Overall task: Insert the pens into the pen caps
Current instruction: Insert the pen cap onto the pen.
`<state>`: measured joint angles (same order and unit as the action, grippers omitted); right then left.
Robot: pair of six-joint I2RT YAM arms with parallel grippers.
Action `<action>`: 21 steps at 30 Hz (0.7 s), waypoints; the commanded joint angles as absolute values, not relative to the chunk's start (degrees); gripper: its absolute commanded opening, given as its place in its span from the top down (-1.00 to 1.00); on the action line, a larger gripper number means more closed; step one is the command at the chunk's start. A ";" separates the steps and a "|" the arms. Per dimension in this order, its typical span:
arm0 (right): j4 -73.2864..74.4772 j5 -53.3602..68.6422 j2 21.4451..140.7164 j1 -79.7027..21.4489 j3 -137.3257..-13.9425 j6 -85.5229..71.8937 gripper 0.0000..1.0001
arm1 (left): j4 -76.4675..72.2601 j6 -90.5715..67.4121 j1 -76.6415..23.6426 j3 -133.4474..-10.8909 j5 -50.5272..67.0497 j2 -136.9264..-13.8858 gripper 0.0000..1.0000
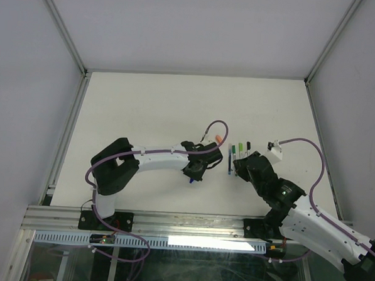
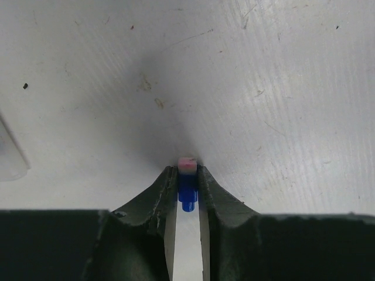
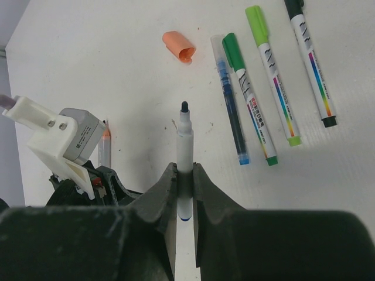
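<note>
Dark ribbed fingers of the right pincer (image 3: 184, 170) are pressed together on the white barrel of an uncapped pen (image 3: 185, 137), gripping it low, near its blue tail end. The pen's long axis continues the line of the fingers. Its dark writing tip points straight away from the pincer, toward the far side of the worktop (image 3: 88, 58).

The left pincer (image 2: 187, 172) is also closed. It pinches what is judged to be the blue cap (image 2: 187, 190), a small stub set lengthwise between the pads, with a pale pinkish end face toward the worktop close below. Which end is the mouth cannot be told.

Seen from above, the left pincer lies just to the left of the right one, near but apart. The cap therefore sits sideways of the pen tip rather than ahead of it — the coming move turns on bringing tip and mouth onto one axis.

Beyond the tip and slightly left, an orange cap (image 3: 179, 47) lies on its side, mouth toward the near right. To the right, a row of four further pens (image 3: 252, 102) lies side by side, roughly parallel to the held pen and apart from it.
</note>
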<state>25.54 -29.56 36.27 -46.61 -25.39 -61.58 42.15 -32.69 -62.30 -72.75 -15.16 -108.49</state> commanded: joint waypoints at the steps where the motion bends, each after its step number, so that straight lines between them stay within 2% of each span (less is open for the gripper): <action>1: 23.46 -30.75 35.90 -46.36 -28.03 -61.11 0.75 | 47.46 -30.81 -62.76 -72.16 -16.89 -111.88 0.69; 7: 23.71 -31.27 36.02 -46.41 -28.48 -60.15 0.74 | 45.01 -29.50 -62.40 -72.69 -14.41 -109.97 1.00; 11: 24.40 -29.27 36.94 -46.39 -29.98 -56.75 0.79 | 38.72 -26.51 -60.30 -70.57 -8.55 -105.67 1.00; 17: 17.23 -20.98 36.25 -46.38 -29.06 -48.93 0.88 | 22.36 -27.03 -53.36 -62.91 4.89 -94.99 1.00; 21: 9.97 -15.94 33.79 -46.36 -25.70 -45.90 0.95 | 13.90 -28.51 -50.82 -59.01 5.91 -87.76 1.00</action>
